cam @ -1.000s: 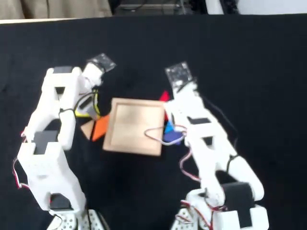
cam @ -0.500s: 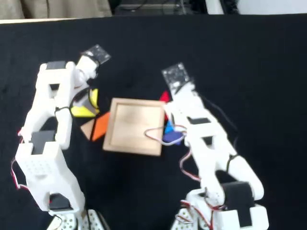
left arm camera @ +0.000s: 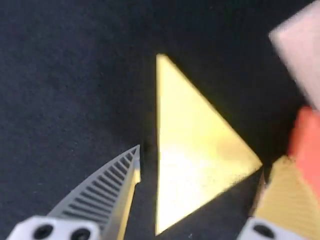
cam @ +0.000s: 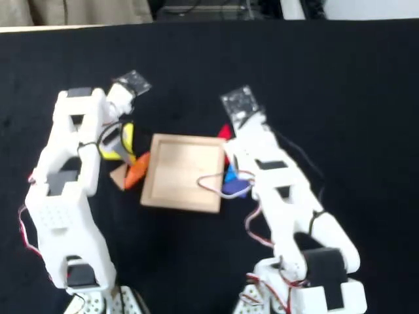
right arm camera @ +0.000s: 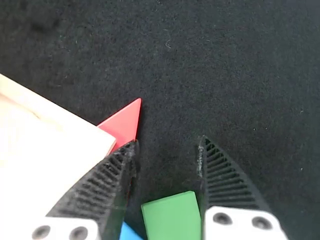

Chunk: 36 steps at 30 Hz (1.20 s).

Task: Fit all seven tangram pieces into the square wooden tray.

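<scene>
The left end effector stands open over the black surface, its fingers set either side of a yellow triangle lying flat between them. A thin dark gap shows along the triangle's straight edge. An orange piece sits just past one corner of the triangle, with a corner of the square wooden tray beyond it. The right end effector is likewise open and holds nothing, its tips over the dark surface just beside a red triangle that lies against the tray's corner. A green piece lies between the fingers nearer the wrist, and a sliver of a blue piece shows next to it. From above, the tray sits between the two arms. The yellow and orange pieces and a tan piece are clustered along its side by the left arm, and the red and blue pieces lie against the side by the right arm.
</scene>
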Tool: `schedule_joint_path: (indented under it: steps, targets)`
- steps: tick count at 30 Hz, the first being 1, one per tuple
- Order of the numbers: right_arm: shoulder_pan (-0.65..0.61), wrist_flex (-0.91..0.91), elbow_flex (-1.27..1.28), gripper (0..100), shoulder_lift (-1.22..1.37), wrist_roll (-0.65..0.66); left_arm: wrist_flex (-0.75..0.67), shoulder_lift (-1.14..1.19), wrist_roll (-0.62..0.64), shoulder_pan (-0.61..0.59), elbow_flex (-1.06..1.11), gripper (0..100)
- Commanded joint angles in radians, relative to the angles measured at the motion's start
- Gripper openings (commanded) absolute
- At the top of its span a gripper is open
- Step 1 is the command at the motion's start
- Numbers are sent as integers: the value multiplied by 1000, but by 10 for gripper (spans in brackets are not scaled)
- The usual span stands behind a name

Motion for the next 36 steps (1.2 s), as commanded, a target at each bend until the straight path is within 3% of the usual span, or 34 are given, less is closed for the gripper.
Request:
schedule_joint_path:
  steps: [1, 22, 30, 36]
  targets:
    - [-14, -12, -56, 191, 1, 9, 3, 38, -6, -12, -79, 374]
    - [-15, -12, -56, 191, 1, 9, 8, 74, -5, -5, -107, 373]
    - [-15, -12, -56, 191, 1, 9, 95, 75, -6, 10, -148, 372]
    - [-15, -12, -56, 191, 1, 9, 95, 75, -6, 12, -147, 238]
